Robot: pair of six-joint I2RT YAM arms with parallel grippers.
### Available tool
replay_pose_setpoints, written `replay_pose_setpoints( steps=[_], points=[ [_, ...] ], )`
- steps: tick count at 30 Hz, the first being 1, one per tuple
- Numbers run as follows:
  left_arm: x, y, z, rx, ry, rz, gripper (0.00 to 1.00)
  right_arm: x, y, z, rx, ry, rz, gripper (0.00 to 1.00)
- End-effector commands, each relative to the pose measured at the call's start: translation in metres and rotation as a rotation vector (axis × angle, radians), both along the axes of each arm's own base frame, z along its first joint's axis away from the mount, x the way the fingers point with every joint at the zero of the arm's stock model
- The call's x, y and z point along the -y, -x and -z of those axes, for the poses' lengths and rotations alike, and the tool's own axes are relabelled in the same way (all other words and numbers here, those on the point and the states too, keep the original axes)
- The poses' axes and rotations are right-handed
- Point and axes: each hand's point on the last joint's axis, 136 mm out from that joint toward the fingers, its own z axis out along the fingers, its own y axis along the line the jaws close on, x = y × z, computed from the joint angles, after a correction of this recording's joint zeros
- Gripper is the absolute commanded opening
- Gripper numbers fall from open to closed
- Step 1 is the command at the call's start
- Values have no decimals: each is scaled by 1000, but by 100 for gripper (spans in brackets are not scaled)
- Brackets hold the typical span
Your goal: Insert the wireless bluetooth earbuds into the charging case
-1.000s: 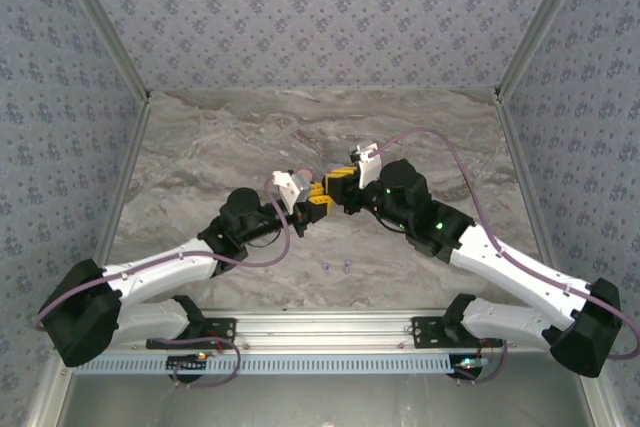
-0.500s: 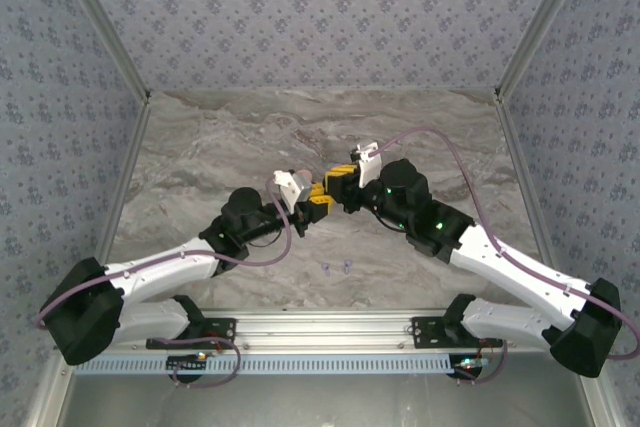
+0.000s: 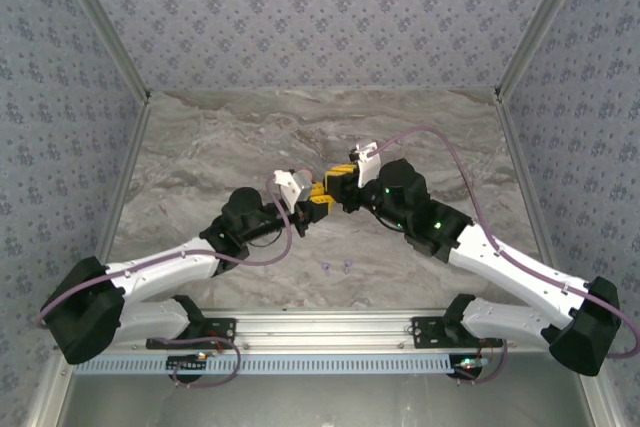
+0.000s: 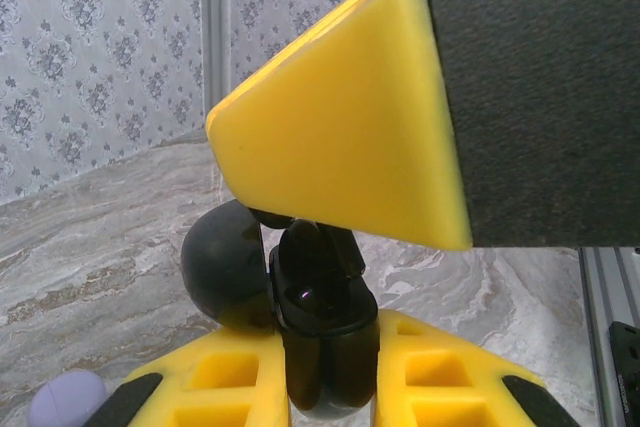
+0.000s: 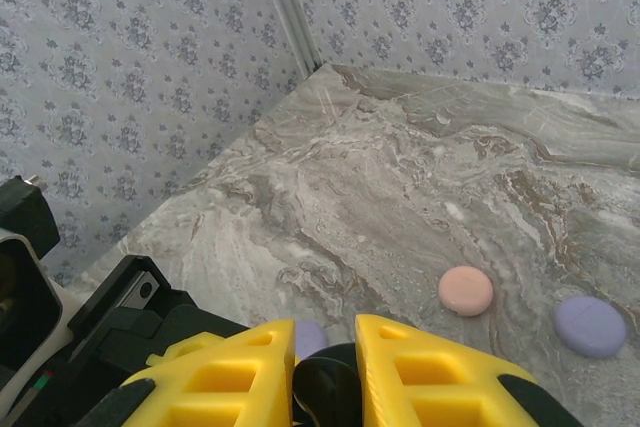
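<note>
Well out over the middle of the marble bench [image 3: 200, 157], the two arms are meeting tip to tip, with the left tool [image 3: 316, 197] and the right tool [image 3: 342, 183] sitting just beside each other. Seen from the left wrist, the left tool's yellow fingers [image 4: 230, 382] are pinching a glossy black charging case [image 4: 322, 317] between them. A rounded black part [image 4: 225, 267] is bulging out to the case's left, and one yellow finger of the right tool is looming just above it. Seen from the right wrist, the right tool's fingers [image 5: 400, 367] are standing close together with a dark rounded piece [image 5: 325, 392] caught in the narrow gap; I cannot tell whether that is the same case. Two pale lavender earbuds [image 3: 327, 267] are lying side by side on the bench, nearer the arm bases and well apart from both tools. Farther out, a pink round case [image 5: 465, 290] and a lavender round case [image 5: 590, 325] are resting near each other on the marble.
</note>
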Motion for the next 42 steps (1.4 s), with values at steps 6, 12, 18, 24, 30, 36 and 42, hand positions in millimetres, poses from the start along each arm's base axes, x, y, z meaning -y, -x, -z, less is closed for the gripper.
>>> replay_pose_setpoints(
  steps=[6,12,18,24,30,36,42],
  points=[
    [5,1,-34,36,82,16,6,0,-3,1,34,12,16,24],
    [7,1,-35,31,88,22,6,1,-4,4,38,18,19,24],
    [8,0,-34,24,88,22,6,1,-3,-3,57,4,17,24],
    [9,-1,-33,15,88,22,6,5,-4,-12,87,3,27,24],
    [10,-2,-34,11,92,21,6,9,-6,-11,96,14,41,24],
    [10,-2,-33,5,94,22,6,10,-9,-14,106,6,50,24],
    [11,-3,-32,1,93,21,6,11,-10,-16,114,6,50,24]
  ],
)
